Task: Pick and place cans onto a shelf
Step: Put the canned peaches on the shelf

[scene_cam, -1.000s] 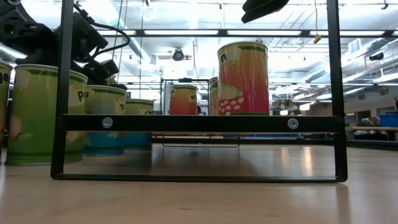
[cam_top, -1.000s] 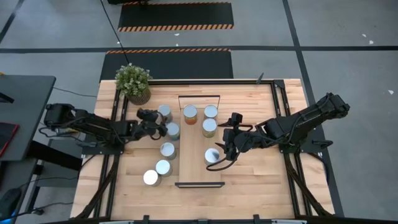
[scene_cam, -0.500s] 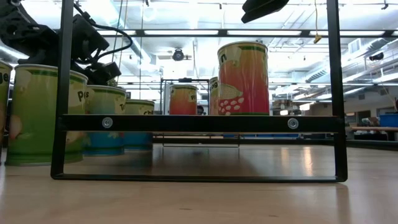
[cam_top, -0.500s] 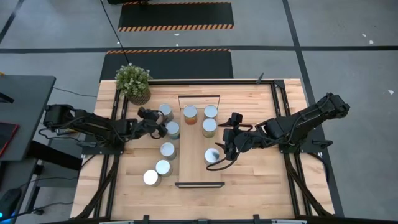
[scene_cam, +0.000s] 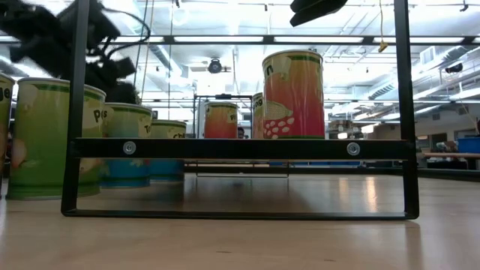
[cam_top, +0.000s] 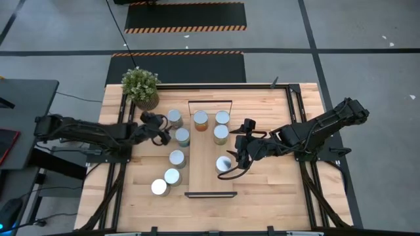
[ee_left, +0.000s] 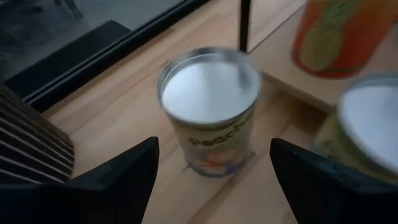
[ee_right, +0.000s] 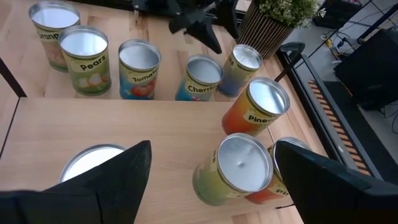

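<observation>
The shelf (cam_top: 211, 187) is a long light-wood board with black bars at its ends, lying in the table's middle. Several cans stand upright on it, among them an orange one (cam_top: 200, 118) and the nearest one (cam_top: 224, 164). Several more cans stand on the table left of it. My left gripper (cam_top: 159, 130) is open, its fingers either side of and short of the farthest of those cans (ee_left: 208, 106), not touching it. My right gripper (cam_top: 233, 159) is open just above the nearest shelf can (ee_right: 93, 163), apart from it.
A potted plant (cam_top: 140, 86) stands at the table's far left corner, close behind my left gripper. A second table can (ee_left: 367, 124) stands right beside the one ahead of my left gripper. Bare wood lies on the table's right half (cam_top: 275, 183).
My left gripper has drawn back a little toward the table's left edge and gone up, staying open. The cans stand where they stood.
</observation>
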